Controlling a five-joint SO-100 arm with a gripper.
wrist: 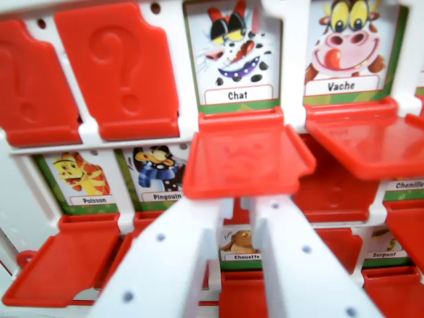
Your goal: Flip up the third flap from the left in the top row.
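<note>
The board [187, 99] shows a top row of flaps. Its two left ones [119, 69] are red, carry a question mark and cover their cards. The third flap [245, 159] sticks out flat toward the camera under the "Chat" card [235, 56], which is uncovered. The "Vache" flap [368, 142] to the right also sticks out. My gripper [238, 202] reaches up from the bottom. Its white fingers [165, 265] pass just under the front edge of the third flap, a narrow gap between them and nothing held. The tips are hidden by the flap.
In the second row the "Poisson" card [83, 179] and the "Pingouin" card [162, 179] are uncovered, their red flaps [66, 265] hanging out below. A "Chouette" card [240, 246] shows between my fingers. More red flaps crowd the right side.
</note>
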